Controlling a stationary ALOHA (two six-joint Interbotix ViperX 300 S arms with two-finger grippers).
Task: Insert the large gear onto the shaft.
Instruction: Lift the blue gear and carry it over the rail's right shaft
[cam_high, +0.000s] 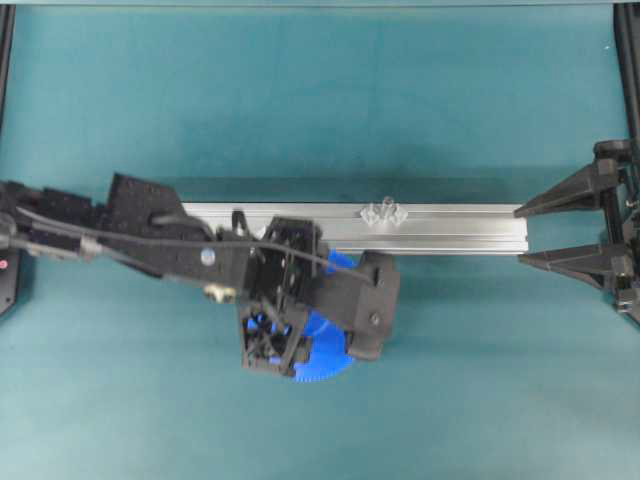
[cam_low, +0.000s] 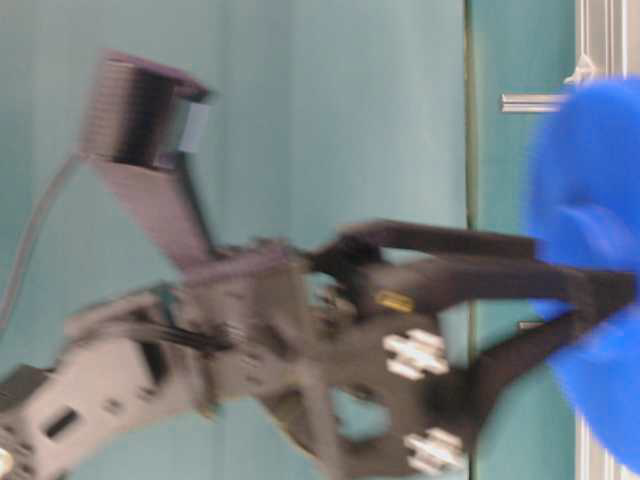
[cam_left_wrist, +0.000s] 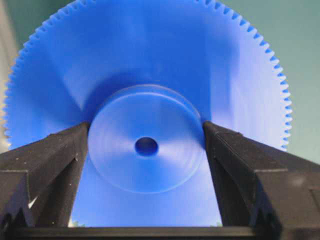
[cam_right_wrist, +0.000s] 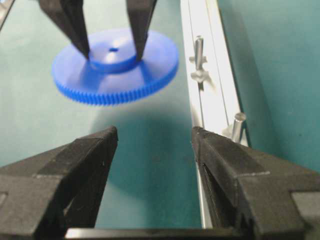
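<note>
The large gear (cam_left_wrist: 150, 65), a bright-blue toothed disc, is held flat by its raised hub (cam_left_wrist: 146, 150) between the jaws of my left gripper (cam_left_wrist: 146, 132). In the right wrist view the gear (cam_right_wrist: 155, 70) hangs a little above the mat, left of the rail, with the left gripper (cam_right_wrist: 111, 54) shut on the hub. From overhead the gear (cam_high: 325, 365) shows under the left gripper (cam_high: 300, 335), in front of the rail. Two thin shafts stand on the rail, one far (cam_right_wrist: 199, 50) and one near (cam_right_wrist: 238, 124); one shaft (cam_high: 385, 213) shows overhead. My right gripper (cam_high: 521, 235) is open and empty at the rail's right end.
A silver aluminium rail (cam_high: 450, 228) runs across the teal mat and carries the pins on clear bases. The left arm (cam_high: 120, 230) lies over its left part. The table-level view is blurred and shows the gear (cam_low: 590, 180) by the rail.
</note>
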